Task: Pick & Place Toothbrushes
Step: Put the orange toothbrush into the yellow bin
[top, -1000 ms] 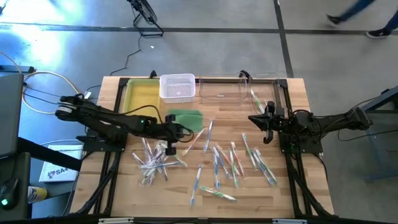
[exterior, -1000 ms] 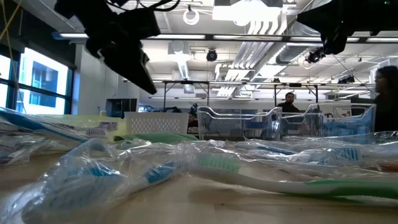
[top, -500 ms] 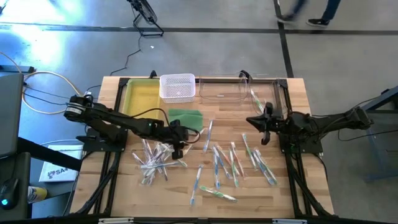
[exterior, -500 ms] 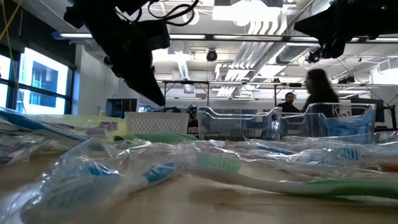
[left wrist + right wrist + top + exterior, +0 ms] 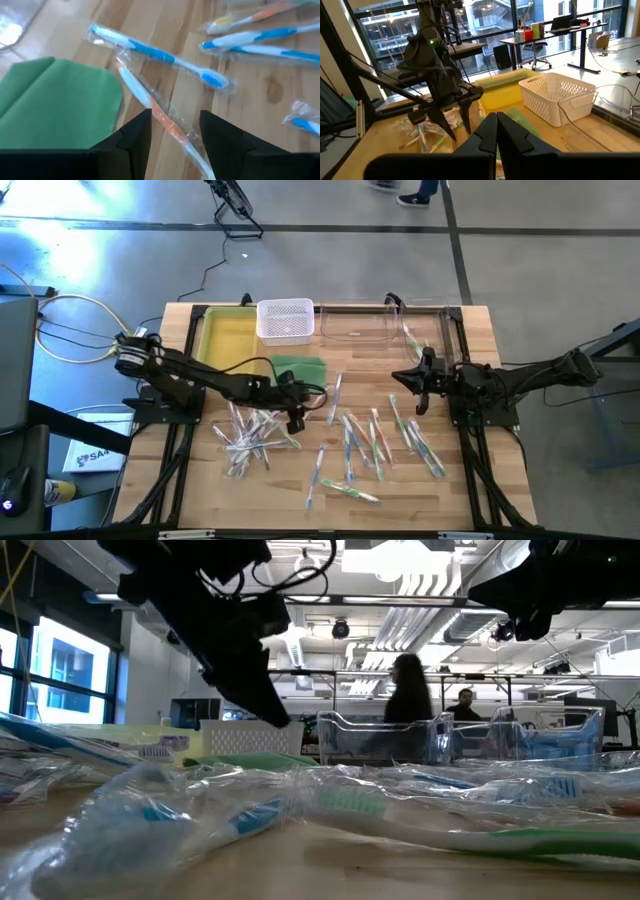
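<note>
Lying between the left hand's (image 5: 175, 131) parted fingers: an orange-handled wrapped toothbrush (image 5: 165, 117)

Slim plastic toothbrushes (image 5: 352, 442), many in clear wrappers: too many and too overlapped to count exactly, well over a dozen, in two loose scatters. One white perforated basket (image 5: 285, 320). Two clear plastic bins (image 5: 372, 325). One yellow tray (image 5: 226, 338). One flat green rectangular pad (image 5: 299, 369).
</note>
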Robot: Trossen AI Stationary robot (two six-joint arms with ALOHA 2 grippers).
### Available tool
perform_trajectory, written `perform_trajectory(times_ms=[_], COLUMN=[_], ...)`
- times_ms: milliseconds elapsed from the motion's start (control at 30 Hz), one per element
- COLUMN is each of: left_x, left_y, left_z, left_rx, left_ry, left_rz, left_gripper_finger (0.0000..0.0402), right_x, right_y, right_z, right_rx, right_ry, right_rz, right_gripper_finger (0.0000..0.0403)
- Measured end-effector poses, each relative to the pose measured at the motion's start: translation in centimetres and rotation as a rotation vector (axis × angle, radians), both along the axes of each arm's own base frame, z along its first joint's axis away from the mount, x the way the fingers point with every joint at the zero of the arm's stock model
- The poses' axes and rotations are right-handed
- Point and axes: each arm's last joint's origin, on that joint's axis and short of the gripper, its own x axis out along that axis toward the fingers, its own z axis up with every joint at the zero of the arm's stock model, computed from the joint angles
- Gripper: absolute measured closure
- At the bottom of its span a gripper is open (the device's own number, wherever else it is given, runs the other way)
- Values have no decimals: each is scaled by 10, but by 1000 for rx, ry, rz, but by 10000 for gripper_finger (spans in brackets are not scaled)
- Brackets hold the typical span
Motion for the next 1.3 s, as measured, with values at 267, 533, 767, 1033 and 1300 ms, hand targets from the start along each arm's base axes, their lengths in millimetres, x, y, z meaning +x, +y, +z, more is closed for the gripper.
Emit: perform_trajectory(times_ms=[267, 533, 767, 1033, 1300], left_x=[5, 15, 17, 16, 12], left_y=[-1, -2, -2, 0, 1], left_z=[-15, -32, -44, -45, -48], left_rx=[-64, -81, -73, -15, -25], left_ry=[18, -5, 27, 38, 85], left_rz=[67, 104, 108, 151, 165], left_gripper_finger=[241, 241, 241, 241, 241], right_x=[0, 0, 0, 0, 0], right_y=[0, 0, 0, 0, 0], right_z=[1, 1, 1, 0, 0], right_rx=[0, -7, -18, -38, -53], right_ry=[-7, -5, -2, 6, 10], right_rz=[0, 1, 0, 3, 4], right_gripper_finger=[401, 401, 401, 401, 401])
